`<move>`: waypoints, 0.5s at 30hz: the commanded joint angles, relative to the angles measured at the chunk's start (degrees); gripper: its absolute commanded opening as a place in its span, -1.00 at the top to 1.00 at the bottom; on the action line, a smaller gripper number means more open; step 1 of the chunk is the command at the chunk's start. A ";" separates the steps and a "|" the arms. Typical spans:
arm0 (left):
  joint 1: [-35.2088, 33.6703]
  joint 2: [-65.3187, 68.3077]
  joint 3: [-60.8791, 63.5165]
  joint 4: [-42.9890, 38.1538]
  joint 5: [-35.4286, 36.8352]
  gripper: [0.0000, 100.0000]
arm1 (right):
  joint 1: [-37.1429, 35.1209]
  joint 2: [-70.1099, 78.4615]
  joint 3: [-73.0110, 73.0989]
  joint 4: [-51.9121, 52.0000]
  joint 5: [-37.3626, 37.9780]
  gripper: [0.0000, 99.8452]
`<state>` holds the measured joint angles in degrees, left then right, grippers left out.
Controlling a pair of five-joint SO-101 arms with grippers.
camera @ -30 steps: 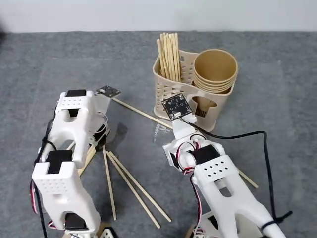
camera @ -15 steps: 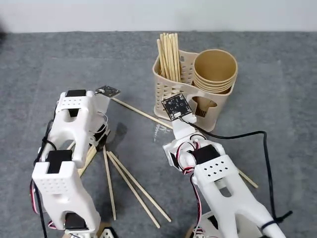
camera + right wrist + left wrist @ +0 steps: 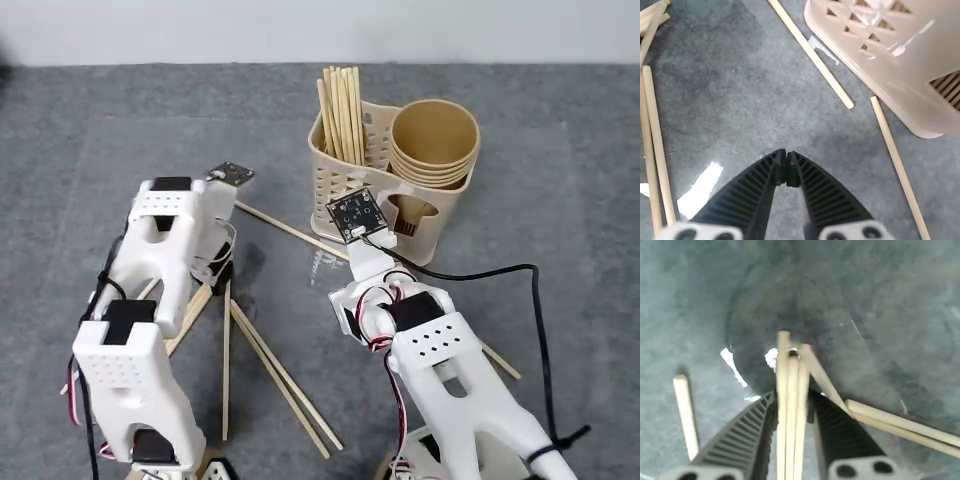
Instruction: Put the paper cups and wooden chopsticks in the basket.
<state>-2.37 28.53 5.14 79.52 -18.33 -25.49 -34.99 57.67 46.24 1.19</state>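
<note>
The tan basket (image 3: 335, 180) stands towards the far side of the grey table (image 3: 560, 280); it has two compartments. One holds a bunch of chopsticks (image 3: 340, 110) standing on end and leaning a little, their tops well above the rim; I make them about seven, though they overlap and I cannot be sure. The other holds a nested stack of paper cups (image 3: 435, 135), mouths up; four or five rims show, and the exact count is hard to tell.

The left tool (image 3: 791, 396) is down at the table and narrow, its jaws closed on held chopsticks (image 3: 789, 440); three seem to lie side by side in the grip, with a fourth slanting off beside them. The right tool (image 3: 786, 157) hangs just above the table near the basket's front wall (image 3: 900, 75); its jaws are pressed together with nothing between them.

Loose chopsticks lie flat on the table; one long chopstick (image 3: 290, 228) runs from beside the left arm towards the foot of the basket; a single chopstick (image 3: 226, 360) lies straight beside the left arm; a pair (image 3: 285, 375) lies close together and slanting between the two arms; one more, the far chopstick (image 3: 503, 362), pokes out from under the right arm, near the basket's corner.
</note>
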 commanded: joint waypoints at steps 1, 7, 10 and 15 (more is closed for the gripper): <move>-0.09 2.37 -2.15 -0.88 0.26 0.98 | -0.22 -2.07 0.00 -1.01 -0.53 0.98; 0.44 1.93 -2.33 0.09 -1.49 0.98 | -0.22 -2.07 0.00 -1.01 -0.53 0.98; 0.09 -0.18 -2.68 0.26 -1.32 0.98 | -0.22 -2.07 0.00 -1.01 -0.53 0.98; 0.00 -7.30 -2.68 2.90 -1.23 0.98 | -0.22 -2.07 0.00 -1.01 -0.53 0.98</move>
<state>-2.73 26.15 3.56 81.45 -19.12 -25.49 -34.99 57.67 46.24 1.19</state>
